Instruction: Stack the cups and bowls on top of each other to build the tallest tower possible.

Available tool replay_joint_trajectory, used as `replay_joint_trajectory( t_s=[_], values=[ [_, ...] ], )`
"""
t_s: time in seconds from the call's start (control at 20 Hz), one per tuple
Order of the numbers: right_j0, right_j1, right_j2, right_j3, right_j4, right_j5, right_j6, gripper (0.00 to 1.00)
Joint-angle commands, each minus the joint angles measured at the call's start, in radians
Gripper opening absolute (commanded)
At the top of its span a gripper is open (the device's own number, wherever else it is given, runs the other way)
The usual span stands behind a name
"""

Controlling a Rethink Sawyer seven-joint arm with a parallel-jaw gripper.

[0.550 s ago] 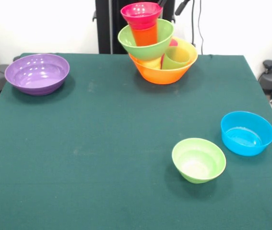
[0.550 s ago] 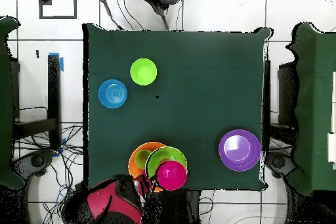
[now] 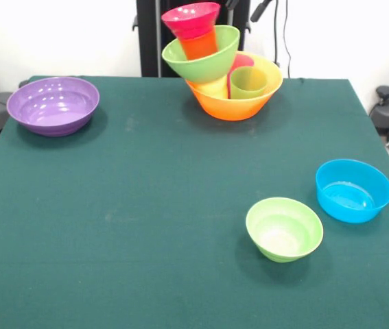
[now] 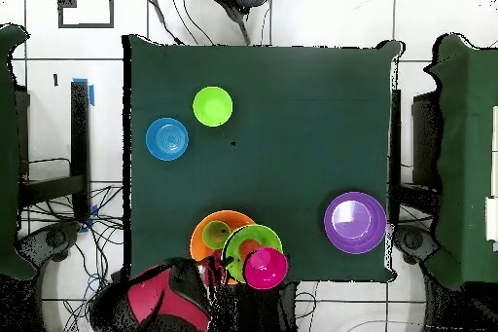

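The tower stands at the table's far edge. Its base is the large orange bowl (image 3: pixel 234 103) (image 4: pixel 208 233). That bowl holds the yellow cup (image 3: pixel 213 87), the light green cup (image 3: pixel 248 83) and the purple-magenta cup (image 3: pixel 241 62). The large light-green bowl (image 3: pixel 208 63) (image 4: pixel 236 244) leans tilted on them. In it stands the orange-red cup (image 3: pixel 199 46), capped by the small pink-red bowl (image 3: pixel 191 18) (image 4: pixel 266 268). Only dark parts of my gripper (image 3: pixel 246 6) show at the top edge behind the tower. The red arm (image 4: pixel 160 299) is close to the tower.
The wide purple bowl (image 3: pixel 53 104) (image 4: pixel 355 222) sits at the far left in the front view. The blue bowl (image 3: pixel 353 190) (image 4: pixel 167 139) and the small light-green bowl (image 3: pixel 284 229) (image 4: pixel 212 106) sit near the front right. A green cloth covers the table (image 3: pixel 146 205).
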State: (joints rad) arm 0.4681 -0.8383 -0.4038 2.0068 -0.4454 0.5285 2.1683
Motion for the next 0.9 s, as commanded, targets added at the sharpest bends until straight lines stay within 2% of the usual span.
replay_joint_trajectory(
  t_s=[0.05,0.9],
  values=[
    [0.023,0.067,0.040,-0.057,0.036,-0.002,0.180,1.00],
    [0.040,0.078,0.024,-0.063,0.048,-0.008,0.180,1.00]
  ],
)
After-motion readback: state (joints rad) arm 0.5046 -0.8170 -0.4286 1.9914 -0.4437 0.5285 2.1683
